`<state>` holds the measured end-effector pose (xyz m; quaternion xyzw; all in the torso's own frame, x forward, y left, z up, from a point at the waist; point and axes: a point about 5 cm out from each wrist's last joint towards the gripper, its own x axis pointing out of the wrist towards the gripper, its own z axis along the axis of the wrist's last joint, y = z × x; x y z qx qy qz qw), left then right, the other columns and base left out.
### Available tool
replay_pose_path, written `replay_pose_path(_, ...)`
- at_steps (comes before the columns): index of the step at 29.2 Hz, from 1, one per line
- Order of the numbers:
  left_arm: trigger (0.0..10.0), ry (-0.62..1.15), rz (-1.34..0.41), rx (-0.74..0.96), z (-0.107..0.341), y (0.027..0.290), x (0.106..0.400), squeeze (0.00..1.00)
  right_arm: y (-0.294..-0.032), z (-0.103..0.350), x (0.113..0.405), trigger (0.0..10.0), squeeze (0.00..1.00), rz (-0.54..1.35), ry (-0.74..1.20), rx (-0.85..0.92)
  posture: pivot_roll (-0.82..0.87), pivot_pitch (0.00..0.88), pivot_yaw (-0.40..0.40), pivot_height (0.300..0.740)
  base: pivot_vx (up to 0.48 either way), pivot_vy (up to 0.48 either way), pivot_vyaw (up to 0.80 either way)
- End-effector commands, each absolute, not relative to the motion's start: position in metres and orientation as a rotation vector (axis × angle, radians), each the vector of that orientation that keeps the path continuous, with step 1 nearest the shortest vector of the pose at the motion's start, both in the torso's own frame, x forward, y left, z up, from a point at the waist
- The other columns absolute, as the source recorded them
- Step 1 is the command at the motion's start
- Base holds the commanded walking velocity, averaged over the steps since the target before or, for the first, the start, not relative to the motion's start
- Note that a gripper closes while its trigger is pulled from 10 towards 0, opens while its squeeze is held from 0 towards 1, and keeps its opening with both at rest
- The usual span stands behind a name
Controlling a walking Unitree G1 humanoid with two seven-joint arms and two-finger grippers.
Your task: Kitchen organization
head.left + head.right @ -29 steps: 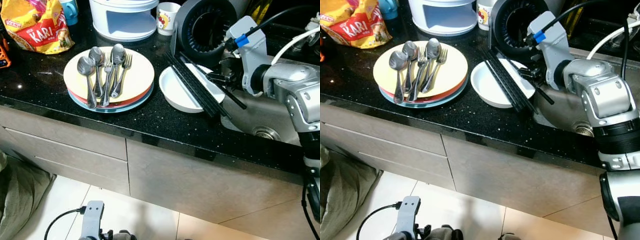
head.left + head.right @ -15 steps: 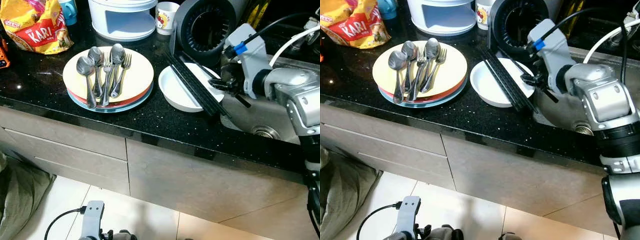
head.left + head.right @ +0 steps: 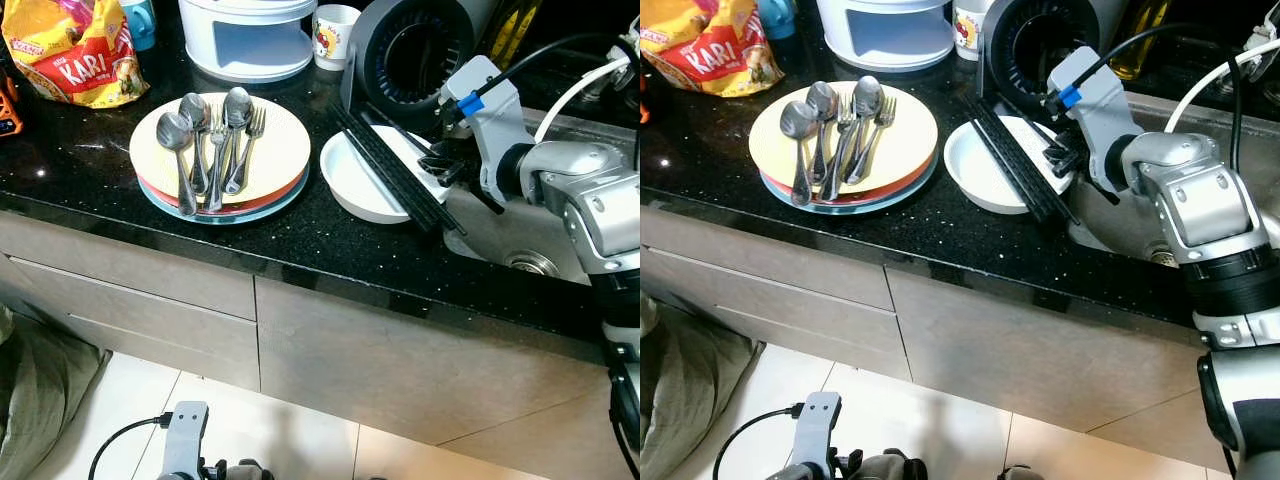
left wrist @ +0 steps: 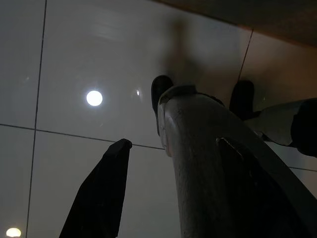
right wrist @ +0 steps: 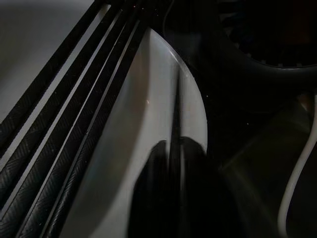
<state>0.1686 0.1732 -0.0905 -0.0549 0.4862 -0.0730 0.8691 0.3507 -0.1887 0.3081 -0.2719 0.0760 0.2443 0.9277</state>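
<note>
At the centre of the frame, on the black counter [image 3: 300,240], the white bowl [image 3: 360,185] carries black chopsticks [image 3: 395,180] across it. The right gripper [image 3: 440,165] at its right rim seems nearly closed on one thin chopstick [image 5: 176,119].

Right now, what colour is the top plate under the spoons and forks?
Pale yellow; the top plate shows best in the left eye view.

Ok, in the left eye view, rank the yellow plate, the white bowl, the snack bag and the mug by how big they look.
1. Yellow plate
2. Snack bag, cut off by the frame edge, and white bowl look close; unsure.
3. Mug, though it sits farthest back.
</note>
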Motion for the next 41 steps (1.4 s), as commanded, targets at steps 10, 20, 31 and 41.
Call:
replay_pose_path(10, 10.0, 1.152, -0.219, -0.176, -0.105, 0.15, 0.137, 0.0, -0.192, 0.311, 0.35, 0.0, 0.0, 0.485, 0.134, -0.549, 0.02, 0.164, -0.055, 0.74, 0.0, 0.0, 0.0)
replay_pose_path(20, 10.0, 1.085, -0.161, -0.174, -0.103, 0.153, 0.141, 0.0, -0.192, 0.339, 0.351, 0.0, 0.0, 0.486, -0.067, -0.296, 0.03, 0.171, -0.052, 0.74, 0.0, 0.0, 0.0)
replay_pose_path(31, 10.0, 0.715, -0.17, -0.129, -0.068, 0.198, 0.189, 0.0, -0.249, 0.339, 0.367, 0.0, 0.0, 0.095, -0.058, -0.282, 0.06, 0.166, -0.06, 0.74, 0.0, 0.0, 0.0)
replay_pose_path(41, 10.0, 0.587, -0.423, 0.001, -0.055, 0.187, 0.199, 0.0, -0.284, 0.31, 0.37, 0.0, 0.0, -0.122, 0.051, -0.341, 0.09, 0.15, -0.059, 0.74, 0.0, 0.0, 0.0)
